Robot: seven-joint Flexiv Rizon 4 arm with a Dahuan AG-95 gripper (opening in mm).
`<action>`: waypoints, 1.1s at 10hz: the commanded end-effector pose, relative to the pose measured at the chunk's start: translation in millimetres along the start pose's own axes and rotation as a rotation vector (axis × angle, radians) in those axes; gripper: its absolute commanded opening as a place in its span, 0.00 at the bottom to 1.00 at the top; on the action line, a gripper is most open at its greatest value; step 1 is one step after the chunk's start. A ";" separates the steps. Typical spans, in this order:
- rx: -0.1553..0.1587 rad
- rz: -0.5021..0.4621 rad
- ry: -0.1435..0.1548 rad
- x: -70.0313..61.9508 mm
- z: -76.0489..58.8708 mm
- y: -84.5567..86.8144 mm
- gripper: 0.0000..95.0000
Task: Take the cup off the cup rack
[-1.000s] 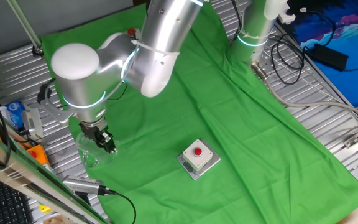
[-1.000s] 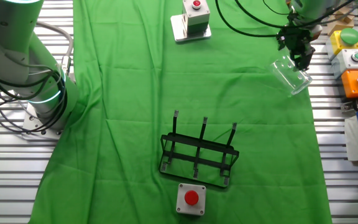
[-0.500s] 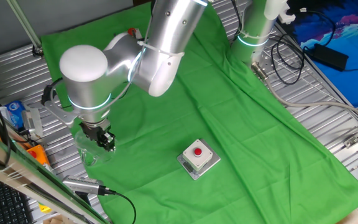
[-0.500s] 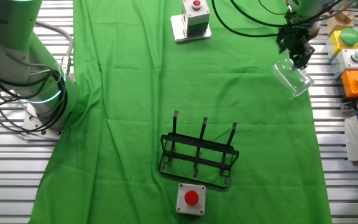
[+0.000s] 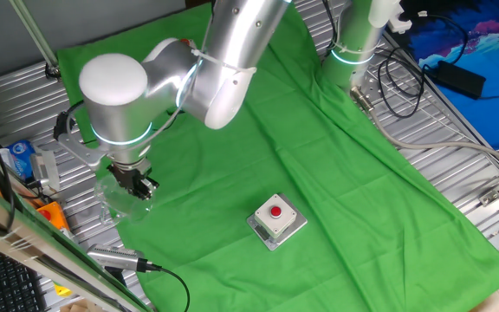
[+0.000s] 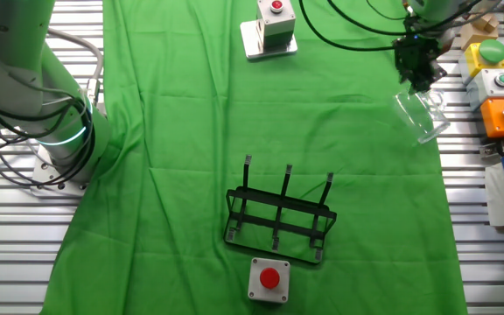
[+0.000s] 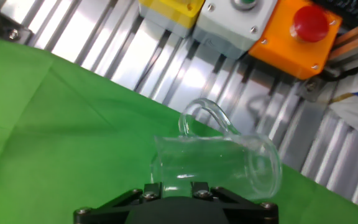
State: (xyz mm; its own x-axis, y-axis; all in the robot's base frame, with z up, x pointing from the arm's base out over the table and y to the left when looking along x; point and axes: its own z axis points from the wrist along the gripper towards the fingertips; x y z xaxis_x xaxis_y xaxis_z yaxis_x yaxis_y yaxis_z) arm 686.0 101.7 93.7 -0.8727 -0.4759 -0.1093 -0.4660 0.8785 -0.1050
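- Ribbed metal slat table (image 6: 7,236), largely covered by a wrinkled green cloth (image 6: 182,131).
- Black wire-frame cup rack (image 6: 280,220): upright on the cloth, near the bottom edge in the other fixed view.
- Grey box with red button (image 6: 269,279): on the cloth, just beside the rack base.
- Second grey red-button box (image 6: 269,25): on the cloth at the opposite edge.
- Yellow, grey and orange button boxes (image 7: 297,34): on bare slats beside the cloth edge.

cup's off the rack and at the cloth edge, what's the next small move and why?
Probably raise the gripper a little. The cup is on its side, out of the gripper, at the edge of the green cloth, well away from the empty cup rack. Whether the cup touches the cloth can't be told, but it is no longer held, so move clear of it.
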 end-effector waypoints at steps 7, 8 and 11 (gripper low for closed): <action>0.021 -0.071 0.007 8.9 -11.0 -16.8 0.40; 0.025 -0.087 0.005 8.9 -11.0 -16.8 0.40; 0.042 -0.115 0.007 8.6 -10.5 -16.2 0.60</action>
State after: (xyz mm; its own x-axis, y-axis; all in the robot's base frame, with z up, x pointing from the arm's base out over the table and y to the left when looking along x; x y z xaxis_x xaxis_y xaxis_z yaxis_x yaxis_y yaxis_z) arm 684.0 84.0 104.5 -0.8142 -0.5740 -0.0874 -0.5576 0.8150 -0.1577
